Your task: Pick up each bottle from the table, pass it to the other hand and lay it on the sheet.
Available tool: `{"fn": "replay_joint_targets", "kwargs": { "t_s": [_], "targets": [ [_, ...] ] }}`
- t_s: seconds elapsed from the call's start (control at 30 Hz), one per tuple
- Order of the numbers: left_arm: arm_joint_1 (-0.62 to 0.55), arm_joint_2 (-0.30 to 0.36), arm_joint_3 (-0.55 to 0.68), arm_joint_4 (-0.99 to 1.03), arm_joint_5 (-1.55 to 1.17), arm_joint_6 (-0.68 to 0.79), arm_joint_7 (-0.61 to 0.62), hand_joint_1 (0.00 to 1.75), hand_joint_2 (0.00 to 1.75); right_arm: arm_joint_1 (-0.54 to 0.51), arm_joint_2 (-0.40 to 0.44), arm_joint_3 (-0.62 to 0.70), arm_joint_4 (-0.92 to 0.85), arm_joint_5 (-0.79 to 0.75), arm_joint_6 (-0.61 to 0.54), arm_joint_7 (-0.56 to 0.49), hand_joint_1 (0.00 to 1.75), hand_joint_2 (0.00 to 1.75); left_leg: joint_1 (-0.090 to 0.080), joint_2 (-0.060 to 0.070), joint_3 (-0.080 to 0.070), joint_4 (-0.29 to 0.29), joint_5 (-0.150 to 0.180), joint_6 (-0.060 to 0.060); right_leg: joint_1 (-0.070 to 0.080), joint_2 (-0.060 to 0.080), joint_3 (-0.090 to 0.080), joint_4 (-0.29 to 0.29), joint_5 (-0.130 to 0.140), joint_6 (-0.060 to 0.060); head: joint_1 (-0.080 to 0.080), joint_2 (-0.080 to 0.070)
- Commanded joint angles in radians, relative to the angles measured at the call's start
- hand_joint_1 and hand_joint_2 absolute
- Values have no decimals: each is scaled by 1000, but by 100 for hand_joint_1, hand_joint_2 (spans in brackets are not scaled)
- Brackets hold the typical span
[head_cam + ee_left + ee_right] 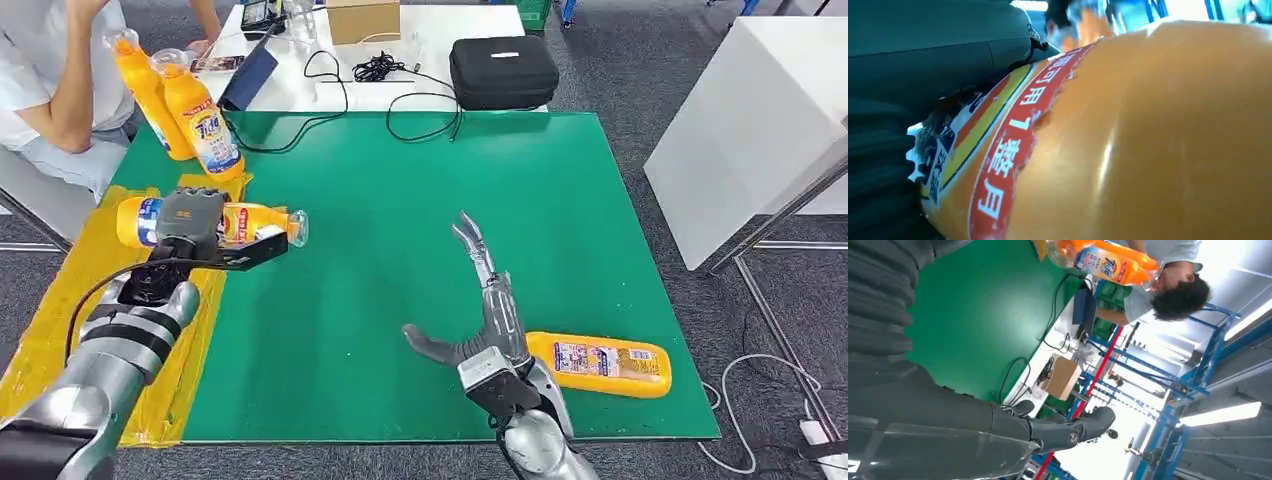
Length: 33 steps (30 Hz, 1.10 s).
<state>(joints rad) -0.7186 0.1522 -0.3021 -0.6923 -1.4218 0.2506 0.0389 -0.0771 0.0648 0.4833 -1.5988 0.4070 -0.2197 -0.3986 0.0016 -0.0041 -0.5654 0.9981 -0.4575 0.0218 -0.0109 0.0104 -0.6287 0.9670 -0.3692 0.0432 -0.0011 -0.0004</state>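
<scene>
Left hand grips an orange detergent bottle around its labelled middle, holding the bottle level at the inner edge of the yellow sheet, with the clear cap end reaching out over the green mat. In the left wrist view the held bottle's label lies pressed against the hand, which suggests a firm, full-palm hold.

The step in hand appears to be the lay-down. To do it well, the bottle should likely be carried further over the sheet, so that its whole length clears the mat edge, then lowered level until it rests along its side before the fingers let go. A release from height, or with one end low, could let the round body roll back toward the mat.

Two upright orange bottles stand at the far end of the sheet, near a seated person; the lay-down spot is best kept apart from them to avoid a knock.

Right hand hangs over the mat, spread and holding nothing, fingers extended forward and thumb out to the side. Just beside it, at the near right of the mat, a further orange bottle lies on its side, apparently next to be picked up.
</scene>
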Motion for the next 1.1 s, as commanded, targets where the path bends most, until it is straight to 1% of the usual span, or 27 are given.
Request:
{"fn": "replay_joint_targets", "kwargs": {
  "t_s": [0.03, 0.07, 0.1, 0.13, 0.17, 0.23, 0.27, 0.33, 0.37, 0.4, 0.43, 0.53, 0.57, 0.63, 0.73, 0.77, 0.8, 0.87, 0.93, 0.97, 1.03, 1.07, 1.1],
  "targets": [
    [-121, 4, -56, 217, 1, -51, 10, 175, 175, -25, -10, -18, 16, 2, 10, 5, 0, 175, 0, 0, 2, 0, -1, -1, 1, -1, 2, 0, -1, -1, 0, 0],
    [-130, -1, -44, 238, 16, -81, 11, 175, 175, -24, -9, -20, 17, 2, 8, 5, 0, 175, 1, 0, 4, 1, -2, -1, 1, -1, 5, 1, -2, -1, 0, 0],
    [-135, -5, -35, 252, 29, -99, 6, 175, 175, -24, -9, -22, 18, 3, 7, 5, 0, 175, 1, -1, 1, 0, -1, -1, 1, -1, 2, 0, -1, -1, 0, 0],
    [-147, -9, -25, 287, 48, -145, 0, 175, 175, -25, -8, -25, 22, 3, 4, 5, 0, 175, 2, -1, 4, 2, -2, -1, 2, -2, 5, 1, -2, -2, 0, 0],
    [-151, -11, -20, 304, 58, -165, -7, 175, 175, -27, -8, -26, 25, 3, 3, 6, 0, 175, 1, -1, 3, 1, -1, -1, 1, -2, 3, 0, -1, -1, 0, 0],
    [-150, -14, -8, 321, 80, -187, -23, 175, 175, -30, -7, -28, 31, 3, -1, 6, 0, 175, 2, -1, 5, 1, -2, -1, 2, -2, 6, 1, -2, -2, 0, 0],
    [-147, -16, -3, 330, 91, -203, -36, 175, 175, -32, -7, -29, 35, 3, -2, 6, 0, 175, 1, 0, 3, 0, -1, -1, 1, -1, 3, 0, -1, -1, 0, 0],
    [-137, -19, 4, 345, 114, -236, -52, 175, 175, -38, -8, -27, 45, 4, -3, 6, 0, 175, 1, 0, 3, 0, -1, -1, 1, -1, 3, -1, -1, -1, 0, 0],
    [-131, -20, 4, 348, 118, -242, -52, 175, 175, -41, -7, -26, 50, 3, -3, 6, 0, 175, 1, 0, 5, 0, -2, -1, 2, -1, 5, 0, -2, -2, 0, 0],
    [-127, -20, 5, 348, 119, -239, -51, 175, 175, -41, -7, -25, 50, 3, -3, 6, 0, 175, 1, 0, 3, 0, -1, -1, 1, -1, 3, -1, -1, -1, 0, 0],
    [-124, -20, 5, 348, 119, -236, -50, 175, 175, -42, -6, -25, 51, 3, -3, 6, 0, 175, 1, 0, 6, 0, -2, -1, 2, -1, 6, -1, -2, -2, 0, 0],
    [-126, -21, 4, 348, 119, -237, -50, 175, 175, -42, -6, -25, 51, 3, -3, 6, 0, 175, 1, 0, 4, 0, -2, -1, 2, -1, 4, -1, -2, -1, 0, 0],
    [-125, -21, 3, 349, 119, -243, -50, 175, 175, -44, -7, -22, 53, 4, 0, 7, 0, 175, 2, 0, 6, 0, -3, -1, 2, -1, 6, 0, -3, -1, 0, 0],
    [-116, -21, 5, 361, 127, -266, -46, 175, 175, -53, -6, -16, 61, 3, 1, 8, 0, 175, 1, 0, 3, 0, -1, -1, 1, -1, 3, -1, -1, -1, 0, 0],
    [-99, -19, 7, 375, 135, -287, -44, 175, 175, -65, -4, -8, 77, 2, 3, 10, 0, 175, 1, 1, 5, 0, -2, -1, 1, 0, 5, -1, -1, -1, 0, 0],
    [-90, -18, 11, 376, 142, -289, -41, 152, 175, -68, -3, -5, 82, 2, 4, 12, 0, 175, 0, 1, 4, -1, -1, -1, 0, 1, 4, -1, -1, -1, 0, 0],
    [-84, -16, 10, 372, 142, -280, -38, 0, 175, -69, -3, -4, 85, 2, 4, 13, 0, 175, 1, 2, 6, -1, -2, -1, 1, 1, 5, -1, -1, -1, 0, 0],
    [-76, -17, 18, 367, 150, -250, -28, 0, 175, -69, -3, -3, 88, 2, 4, 15, 0, 175, 0, 0, 3, -1, -1, -1, 0, 0, 3, -1, -1, -1, 0, 0],
    [-74, -17, 20, 363, 151, -234, -26, 0, 175, -68, -3, -3, 88, 2, 4, 17, 0, 175, 0, 1, 4, -1, -1, -1, 0, 1, 4, -1, 0, -1, 0, 0],
    [-70, -18, 32, 346, 160, -194, -19, 0, 175, -67, -3, -2, 88, 3, 6, 19, 0, 175, 1, 1, 6, -1, -1, -1, 1, 0, 5, -1, -1, -1, 0, 0],
    [-56, -29, 74, 319, 193, -70, -15, 0, 175, -60, -5, -2, 83, 5, 6, 24, 0, 175, 0, 0, 3, -1, -1, -1, 0, 0, 3, -1, 0, -1, 0, 0],
    [-45, -32, 93, 292, 205, 5, -20, 0, 175, -55, -6, -1, 81, 8, 5, 25, 0, 175, 1, 0, 6, -1, -1, -1, 1, 0, 5, -1, -1, -1, 0, 0],
    [-40, -35, 106, 279, 217, 35, -25, 0, 175, -53, -6, -1, 81, 8, 5, 27, 0, 175, 1, 0, 4, -1, -1, -1, 1, -1, 4, -1, -1, -1, 0, 0]
  ]
}}
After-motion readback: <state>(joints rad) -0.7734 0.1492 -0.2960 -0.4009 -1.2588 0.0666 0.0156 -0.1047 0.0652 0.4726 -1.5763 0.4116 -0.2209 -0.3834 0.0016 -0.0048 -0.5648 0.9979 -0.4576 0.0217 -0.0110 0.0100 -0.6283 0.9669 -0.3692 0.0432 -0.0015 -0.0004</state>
